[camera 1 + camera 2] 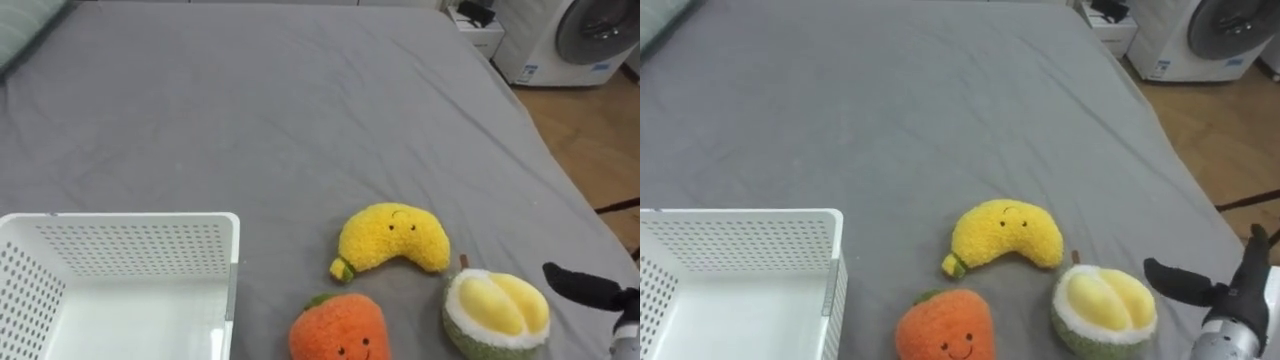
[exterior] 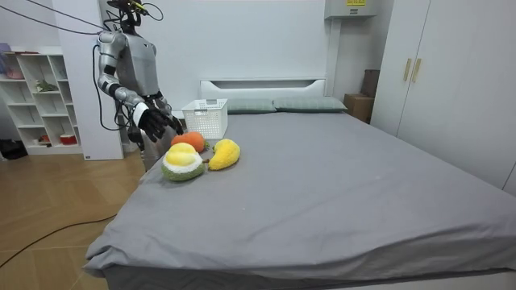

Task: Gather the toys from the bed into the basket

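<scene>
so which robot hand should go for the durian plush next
Right. The right robot hand is open just beside the durian plush, on its right, while the basket takes up the left side.

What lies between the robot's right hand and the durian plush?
Nothing but a narrow strip of bare grey bedsheet. The right hand has its fingers spread beside the durian plush, not touching it. This is clearest in the right eye view.
</scene>
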Controlling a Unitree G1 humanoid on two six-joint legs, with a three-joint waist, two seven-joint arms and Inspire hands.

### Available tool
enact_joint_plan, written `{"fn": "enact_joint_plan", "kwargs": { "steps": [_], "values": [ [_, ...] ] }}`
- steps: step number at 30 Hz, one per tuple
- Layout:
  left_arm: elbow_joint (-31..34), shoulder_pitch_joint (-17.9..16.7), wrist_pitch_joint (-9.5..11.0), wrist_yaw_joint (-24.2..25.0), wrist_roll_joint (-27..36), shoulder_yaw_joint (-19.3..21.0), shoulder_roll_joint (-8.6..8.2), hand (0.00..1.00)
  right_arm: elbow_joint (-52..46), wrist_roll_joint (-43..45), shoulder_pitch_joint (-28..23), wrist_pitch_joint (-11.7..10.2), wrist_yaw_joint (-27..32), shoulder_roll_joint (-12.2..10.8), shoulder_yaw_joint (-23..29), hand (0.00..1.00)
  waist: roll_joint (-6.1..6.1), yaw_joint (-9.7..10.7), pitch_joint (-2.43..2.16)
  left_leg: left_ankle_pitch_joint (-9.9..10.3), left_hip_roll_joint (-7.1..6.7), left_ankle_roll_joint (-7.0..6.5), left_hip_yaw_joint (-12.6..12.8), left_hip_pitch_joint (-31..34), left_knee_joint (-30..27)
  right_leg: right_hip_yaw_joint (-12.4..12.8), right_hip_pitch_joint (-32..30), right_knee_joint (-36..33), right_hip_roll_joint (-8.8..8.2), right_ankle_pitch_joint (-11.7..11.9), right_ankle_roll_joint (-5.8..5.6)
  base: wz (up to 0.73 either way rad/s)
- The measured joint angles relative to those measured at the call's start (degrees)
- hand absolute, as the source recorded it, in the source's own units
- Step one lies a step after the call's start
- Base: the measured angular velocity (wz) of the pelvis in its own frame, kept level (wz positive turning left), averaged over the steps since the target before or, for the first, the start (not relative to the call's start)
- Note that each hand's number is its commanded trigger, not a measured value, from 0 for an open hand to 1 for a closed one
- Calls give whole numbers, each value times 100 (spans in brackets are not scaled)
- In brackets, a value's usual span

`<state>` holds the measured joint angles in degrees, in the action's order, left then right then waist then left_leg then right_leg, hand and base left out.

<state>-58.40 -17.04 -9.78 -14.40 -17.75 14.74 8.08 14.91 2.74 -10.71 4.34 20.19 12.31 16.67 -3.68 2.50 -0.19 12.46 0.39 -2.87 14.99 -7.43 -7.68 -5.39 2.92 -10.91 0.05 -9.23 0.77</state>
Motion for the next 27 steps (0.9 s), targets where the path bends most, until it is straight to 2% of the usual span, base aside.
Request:
{"fn": "enact_joint_plan", "kwargs": {
  "steps": [7,11,13,16,21,27],
  "values": [
    [124,-32,-13,-5,1,-6,1,0,11,900,-90,62,-686,-7,-99,0,-62,13,-13,-1,0,1,-36,2,-4,-97,2,29,-19,4,1,2],
    [147,-96,-21,-37,9,-30,5,0,309,909,-124,82,-1056,-4,-382,0,-103,-11,-14,-1,1,1,-37,-14,-2,-91,16,34,-17,4,1,0],
    [145,-94,-18,-96,6,-37,3,0,559,910,-161,193,-1399,-5,-628,0,-132,-101,-16,-1,1,1,-36,-15,-2,-87,19,31,-14,6,5,0],
    [105,-72,-17,-138,-7,-37,-9,0,810,918,-168,212,-1771,-9,-807,0,-118,-165,-15,0,0,0,-37,-8,-1,-93,44,30,-16,9,3,0],
    [111,-53,-87,-121,-15,-37,-6,0,1236,1118,-67,273,-2056,-8,-882,0,-76,-183,-15,0,1,1,-90,-17,2,-148,112,42,-54,10,5,6],
    [150,-30,-172,-56,-37,-40,-19,0,1677,1394,57,280,-2075,13,-860,0,-51,-204,-16,0,1,1,-116,-20,-10,-195,129,41,-61,13,10,2]
  ]
}}
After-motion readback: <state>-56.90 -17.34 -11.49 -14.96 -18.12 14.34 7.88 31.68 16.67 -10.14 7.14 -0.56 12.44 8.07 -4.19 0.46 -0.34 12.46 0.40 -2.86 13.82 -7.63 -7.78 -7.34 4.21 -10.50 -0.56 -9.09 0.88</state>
